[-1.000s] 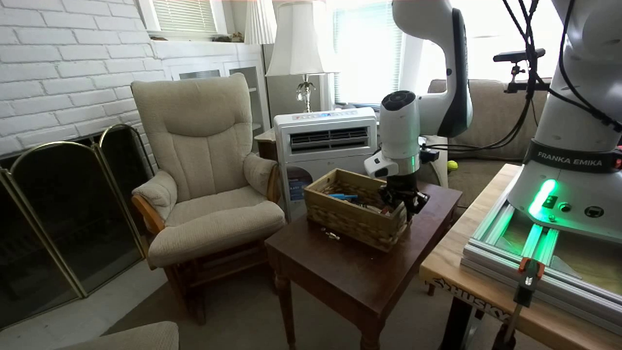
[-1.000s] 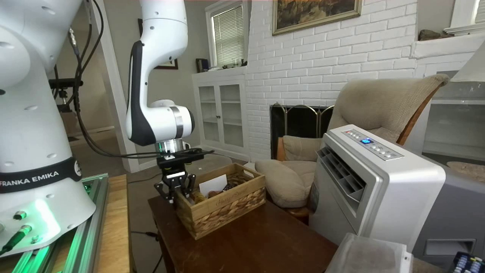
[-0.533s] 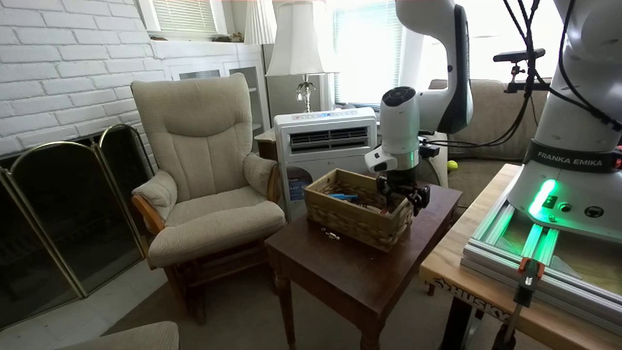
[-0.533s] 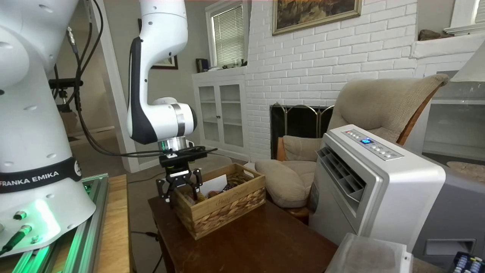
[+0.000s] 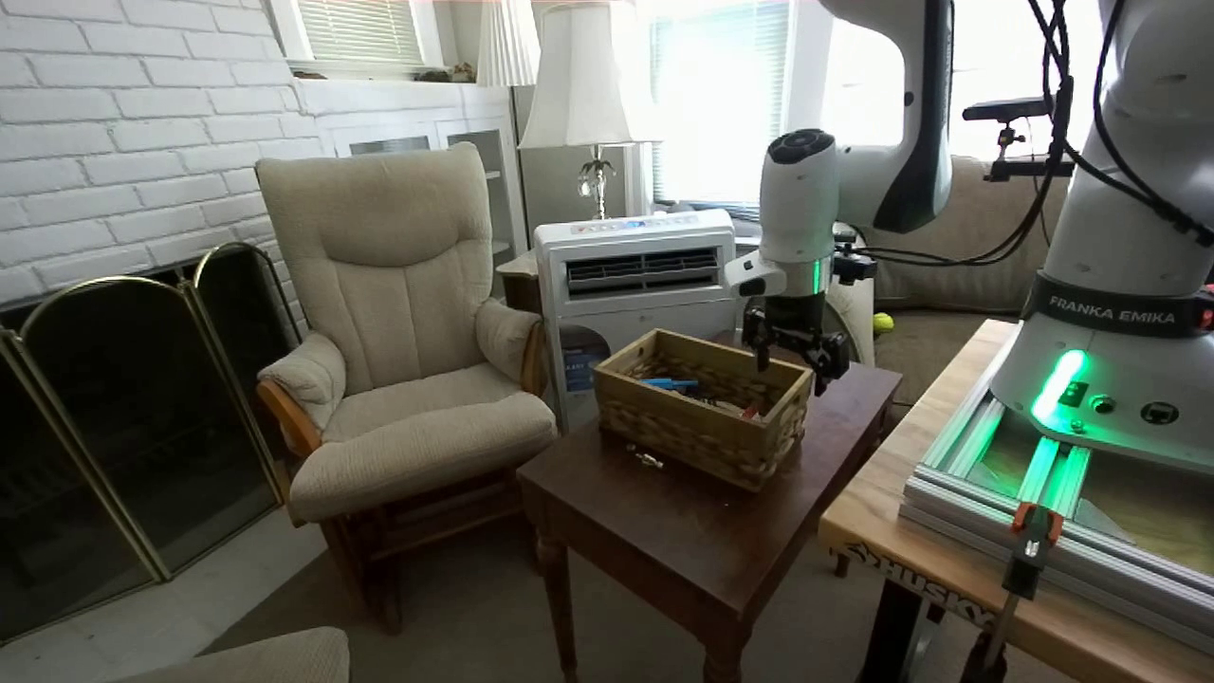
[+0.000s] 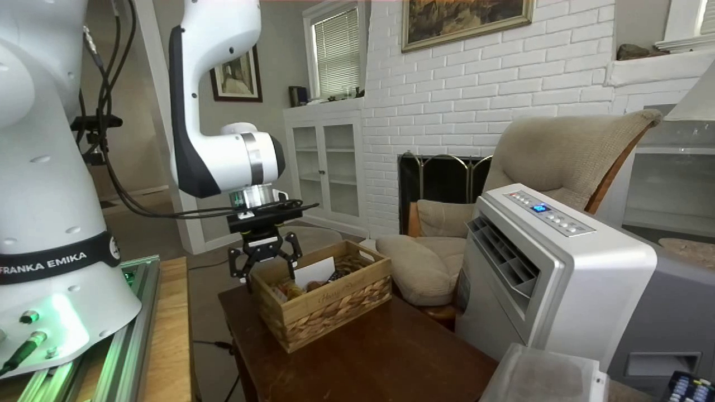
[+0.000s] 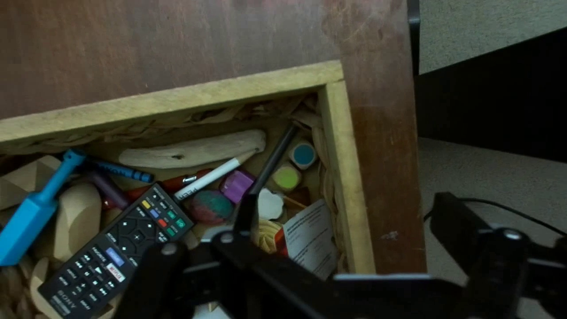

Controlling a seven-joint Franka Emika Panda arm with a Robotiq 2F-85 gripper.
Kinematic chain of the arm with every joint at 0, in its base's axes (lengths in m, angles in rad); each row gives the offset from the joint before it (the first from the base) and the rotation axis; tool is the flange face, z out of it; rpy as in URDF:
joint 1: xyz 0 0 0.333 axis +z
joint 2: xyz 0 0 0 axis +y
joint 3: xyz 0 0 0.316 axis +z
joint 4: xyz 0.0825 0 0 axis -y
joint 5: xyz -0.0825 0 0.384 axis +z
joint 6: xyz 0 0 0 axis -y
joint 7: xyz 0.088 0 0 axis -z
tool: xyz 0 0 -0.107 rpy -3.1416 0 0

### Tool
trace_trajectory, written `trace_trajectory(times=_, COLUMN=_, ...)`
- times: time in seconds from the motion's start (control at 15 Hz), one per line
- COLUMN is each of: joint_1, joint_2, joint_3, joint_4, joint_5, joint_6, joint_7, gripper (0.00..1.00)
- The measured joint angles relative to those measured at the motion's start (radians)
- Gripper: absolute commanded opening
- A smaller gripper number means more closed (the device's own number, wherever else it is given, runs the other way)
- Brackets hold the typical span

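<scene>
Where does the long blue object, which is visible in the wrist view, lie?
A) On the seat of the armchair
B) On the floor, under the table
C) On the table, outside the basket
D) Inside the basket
D: the wrist view shows the blue object within the wooden rim of the basket, with the black remote control also inside it.

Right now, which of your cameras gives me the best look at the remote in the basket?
The wrist view. It looks down into the basket, so the remote shows large and face up. In both exterior views the basket is seen from farther off, and I can't pick the remote out for certain.
</scene>
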Motion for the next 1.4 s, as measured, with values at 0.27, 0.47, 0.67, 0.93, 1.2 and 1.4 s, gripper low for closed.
trace_trajectory(times=0.27, joint_1=-0.054, joint_2=-0.028, joint_3=-0.041, joint_4=0.007, joint_5=0.015, joint_6=0.049, joint_7=-0.001, gripper=1.0)
trace_trajectory(times=0.47, joint_1=-0.096, joint_2=-0.078, joint_3=-0.075, joint_4=0.006, joint_5=0.073, joint_6=0.064, joint_7=0.008, gripper=1.0)
trace_trajectory(times=0.67, joint_1=-0.129, joint_2=-0.143, joint_3=-0.097, joint_4=0.005, joint_5=0.175, joint_6=0.065, joint_7=0.009, gripper=1.0)
trace_trajectory(times=0.93, joint_1=-0.16, joint_2=-0.202, joint_3=-0.105, joint_4=0.015, joint_5=0.349, joint_6=0.065, joint_7=0.011, gripper=1.0)
trace_trajectory(times=1.2, joint_1=-0.189, joint_2=-0.19, joint_3=-0.106, joint_4=0.078, joint_5=0.541, joint_6=0.065, joint_7=0.012, gripper=1.0)
trace_trajectory(times=1.4, joint_1=-0.23, joint_2=-0.15, joint_3=-0.108, joint_4=0.149, joint_5=0.677, joint_6=0.065, joint_7=0.012, gripper=1.0)
